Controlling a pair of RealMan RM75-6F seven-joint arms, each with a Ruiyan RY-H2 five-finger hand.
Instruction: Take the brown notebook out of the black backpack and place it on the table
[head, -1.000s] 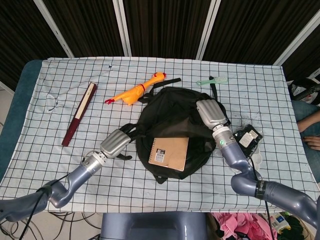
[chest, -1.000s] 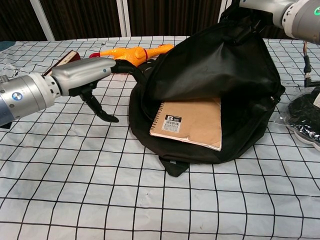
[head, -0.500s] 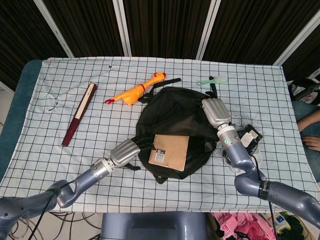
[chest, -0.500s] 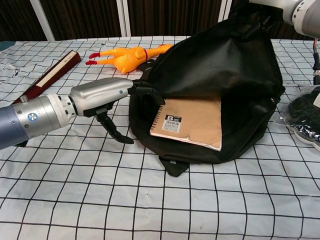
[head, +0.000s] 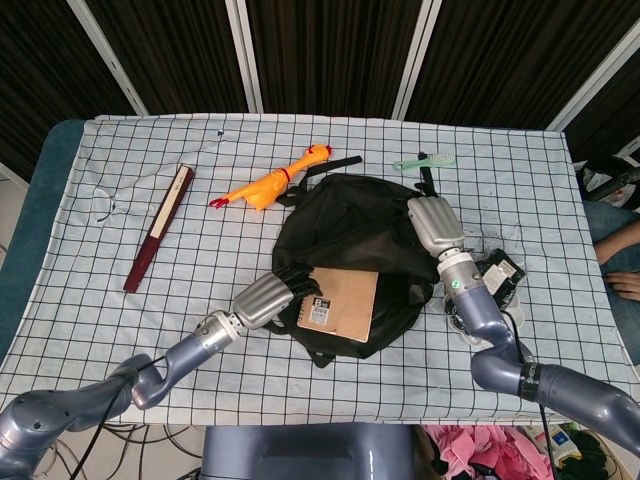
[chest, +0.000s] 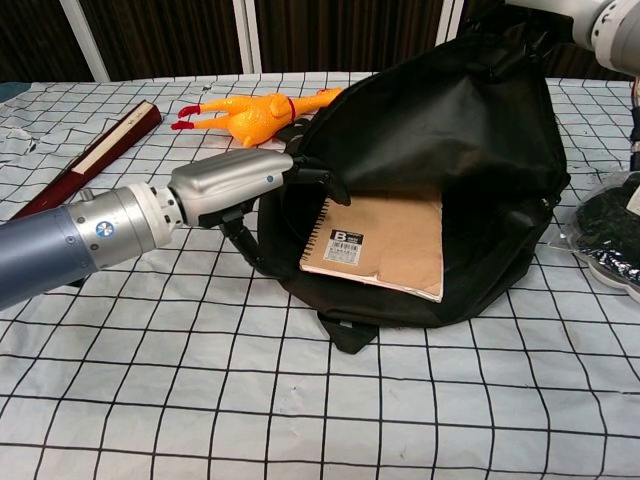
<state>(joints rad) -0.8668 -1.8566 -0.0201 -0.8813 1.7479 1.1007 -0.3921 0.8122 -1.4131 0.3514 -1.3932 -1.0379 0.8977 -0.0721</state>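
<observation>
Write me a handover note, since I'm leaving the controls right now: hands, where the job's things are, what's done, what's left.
Left hand: empty, fingers reaching into the backpack's opening at the notebook's spiral edge; no grip visible yet.
Right hand: on top of the backpack, seemingly holding the flap up; its grip is hard to read.
Notebook: lying in the open mouth of the backpack, mostly exposed, label facing up.
Done: backpack opened, notebook exposed, left hand at it.
Left: grip the notebook, pull it out, lay it on the table.
</observation>
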